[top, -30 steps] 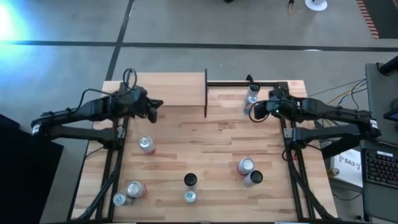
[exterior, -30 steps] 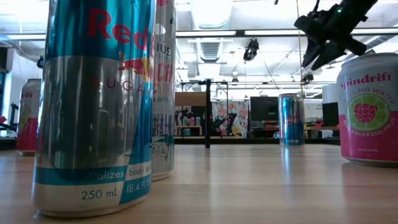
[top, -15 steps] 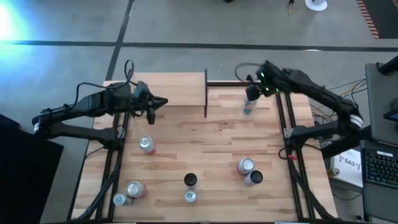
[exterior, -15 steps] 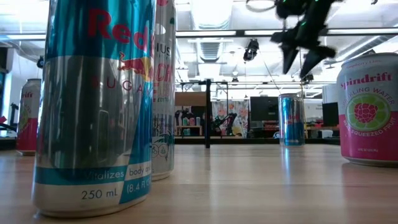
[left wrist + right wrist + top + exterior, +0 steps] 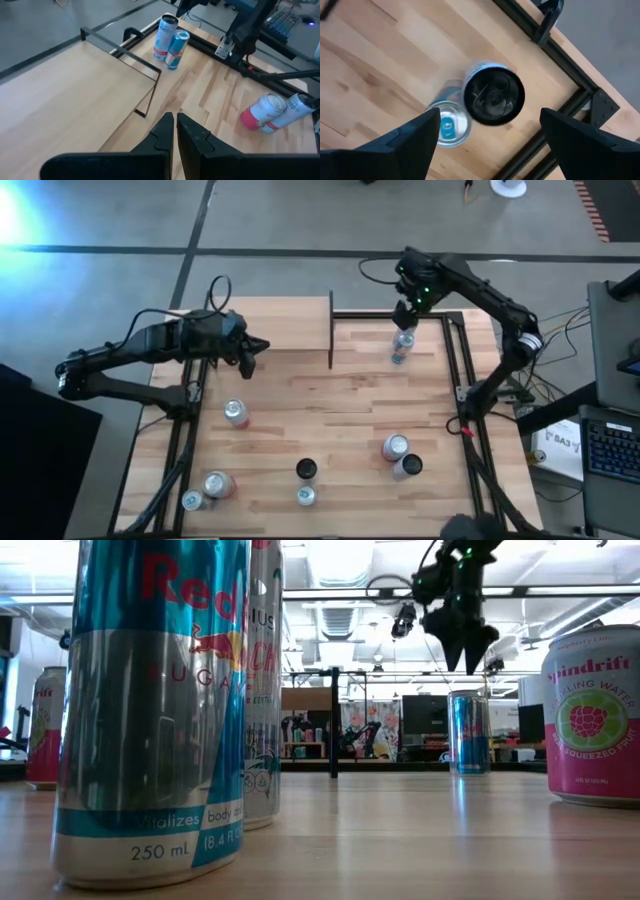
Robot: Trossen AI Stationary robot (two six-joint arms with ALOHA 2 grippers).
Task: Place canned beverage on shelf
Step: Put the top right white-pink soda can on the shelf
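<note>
Two cans stand side by side at the table's far right: a tall black-topped can (image 5: 493,96) and a blue one with a silver top (image 5: 447,125). They also show in the high view (image 5: 401,347) and the left wrist view (image 5: 170,35). My right gripper (image 5: 404,310) hangs open above them, fingers pointing down and clear of both, as the low view (image 5: 461,648) shows. The shelf (image 5: 270,323), a light-wood board with a thin dark upright end panel (image 5: 331,330), stands at the far left. My left gripper (image 5: 250,350) is shut and empty, hovering by the shelf's near edge.
Several more cans stand or lie on the near half of the table: one at the left (image 5: 235,413), two at the near left (image 5: 210,488), two in the near middle (image 5: 305,482) and two at the near right (image 5: 400,456). Dark frame rails (image 5: 455,360) run along the table's right side.
My right gripper has swung from the right of the two cans toward the far edge. It has tipped to point straight down over them, opening wider. My left gripper has drifted slightly toward the table's right.
</note>
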